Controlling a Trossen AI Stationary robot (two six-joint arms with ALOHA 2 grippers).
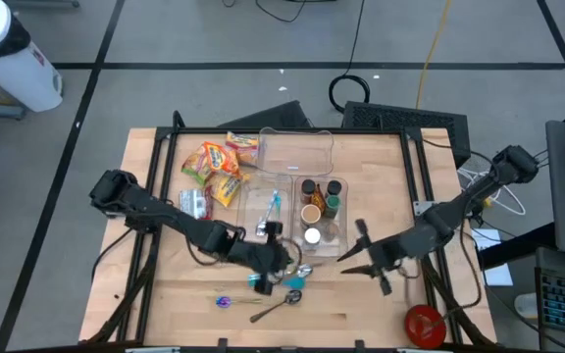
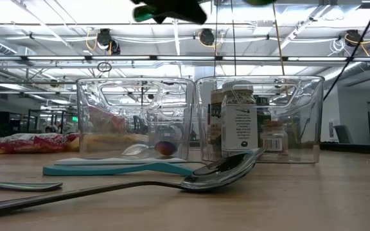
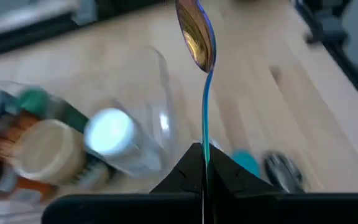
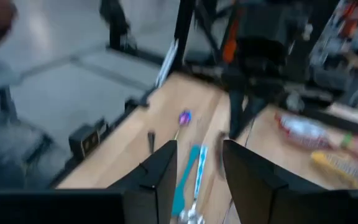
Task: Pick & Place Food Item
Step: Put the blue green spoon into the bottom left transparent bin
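The light wooden bench (image 1: 381, 304) had a lot on it. Near the middle stood clear plastic bins (image 1: 295, 147). One bin held small jars and bottles with coloured lids (image 1: 320, 201). Another clear bin (image 1: 263, 211) held a few small things that were hard to make out. Beside the bins, toward the left arm's side, lay bright yellow and orange snack bags (image 1: 214, 167). A clear wrapped packet (image 1: 194, 203) lay near them.

Near the front edge of the bench lay a silver metal spoon (image 1: 278, 307), a flat teal blue tool (image 1: 260, 283) and a small piece with a purple end (image 1: 226, 301). A round red thing (image 1: 425, 326) sat off by the front corner on the right arm's side.

The left arm reached low across the bench from its own side. Its left tool (image 3: 204, 163) was squeezed shut on the thin blue handle of a shiny spoon with a rainbow shine (image 3: 196, 34) (the bowl stuck out ahead of the fingers). It was just in front of the bin of jars.

The right arm bent in from its side. Its right tool (image 4: 199, 163) was partly open with nothing between its fingers, above bare bench beside the jar bin.
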